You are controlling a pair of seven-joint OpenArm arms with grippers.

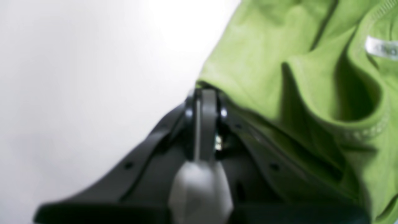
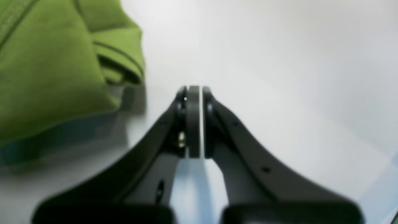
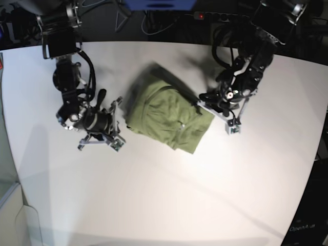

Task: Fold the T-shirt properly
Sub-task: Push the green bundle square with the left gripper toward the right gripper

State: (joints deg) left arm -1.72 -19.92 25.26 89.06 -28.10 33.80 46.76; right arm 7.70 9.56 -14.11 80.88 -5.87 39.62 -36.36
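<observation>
In the base view, one green T-shirt [image 3: 171, 113] lies rumpled on one white table [image 3: 154, 189] between two arms. The left wrist view shows one pincer, the left gripper [image 1: 203, 90], closed on the shirt's edge. The right wrist view shows the right gripper [image 2: 194, 88] closed, beside the cloth.

Both pincers, left [image 1: 202, 90] and right [image 2: 194, 88], are closed, pointing inward.

Gripper [image 1: 203, 90] closed on green T-shirt [image 1: 258, 59] edge (folds rumpled), white label [image 1: 381, 48] upper right
</observation>
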